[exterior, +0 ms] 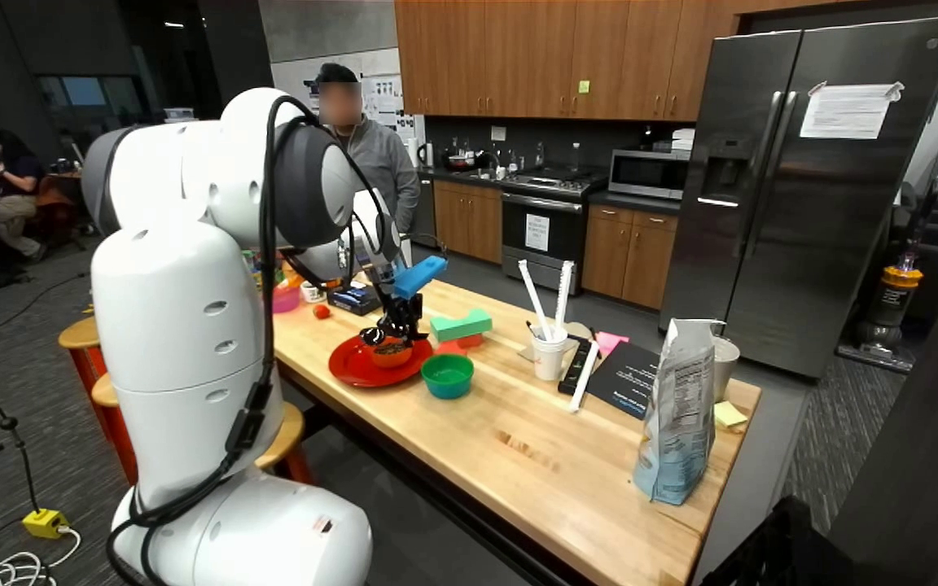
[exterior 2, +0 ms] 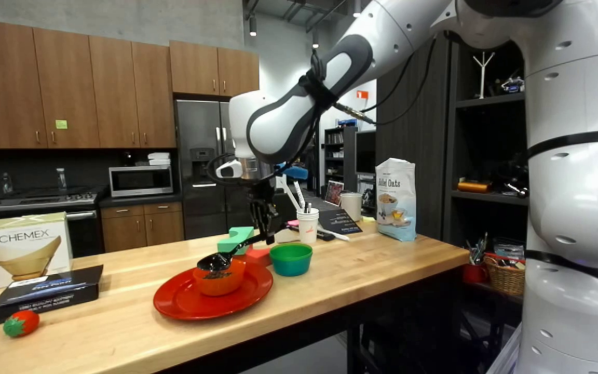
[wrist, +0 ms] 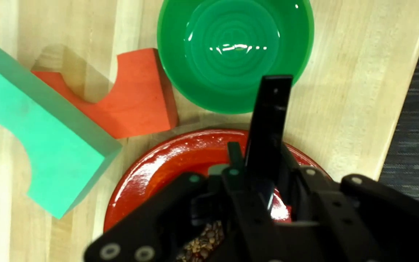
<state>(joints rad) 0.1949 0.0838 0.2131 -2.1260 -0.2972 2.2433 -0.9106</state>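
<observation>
One glossy black ladle [exterior 2: 218, 261], seemingly round-headed.

"CHEMEX" stands on the white cardboard box with a pale-green top [exterior 2: 26, 249], "Rolled Oats" on the tall, upright white-and-blue bag [exterior 2: 396, 200]; smaller print is too blurred to read

Gripper [wrist: 258, 174] clamped on black handle [wrist: 271, 120], red plate [wrist: 126, 200] beneath, green bowl [wrist: 231, 62] just beside plate, notched red block [wrist: 136, 98], mint-green block [wrist: 60, 153] nearby
</observation>
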